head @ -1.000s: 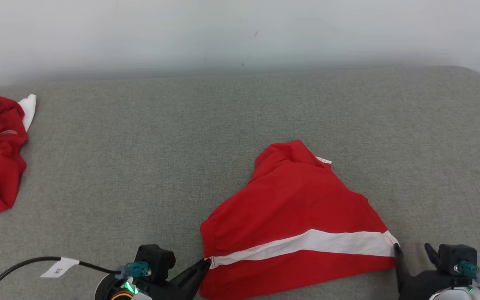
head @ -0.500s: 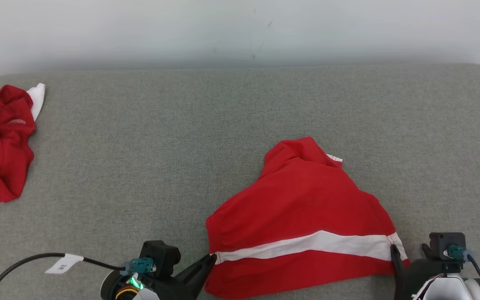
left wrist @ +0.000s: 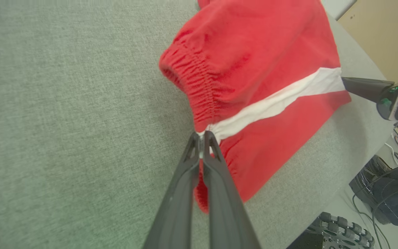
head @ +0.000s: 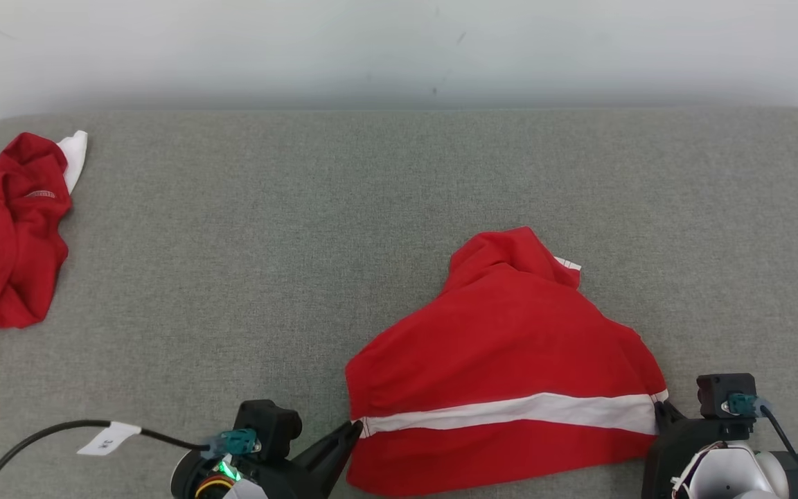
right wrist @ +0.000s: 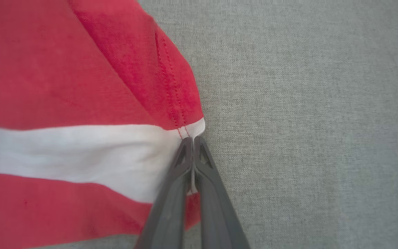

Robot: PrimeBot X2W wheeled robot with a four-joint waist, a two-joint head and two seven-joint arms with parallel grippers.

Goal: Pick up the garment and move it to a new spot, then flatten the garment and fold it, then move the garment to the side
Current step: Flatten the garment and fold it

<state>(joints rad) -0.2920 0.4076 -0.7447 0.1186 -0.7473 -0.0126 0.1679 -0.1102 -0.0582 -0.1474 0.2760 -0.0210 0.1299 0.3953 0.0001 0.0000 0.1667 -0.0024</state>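
Red shorts (head: pixel 503 346) lie on a grey fabric surface (head: pixel 267 242). The left gripper (left wrist: pixel 202 135) pinches the shorts' waistband at the white stripe (head: pixel 510 410). The right gripper (right wrist: pixel 192 139) pinches the stripe's opposite hem end.

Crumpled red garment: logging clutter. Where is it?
The crumpled red garment lies far left in head view on grey fabric, apart from the striped red shorts.
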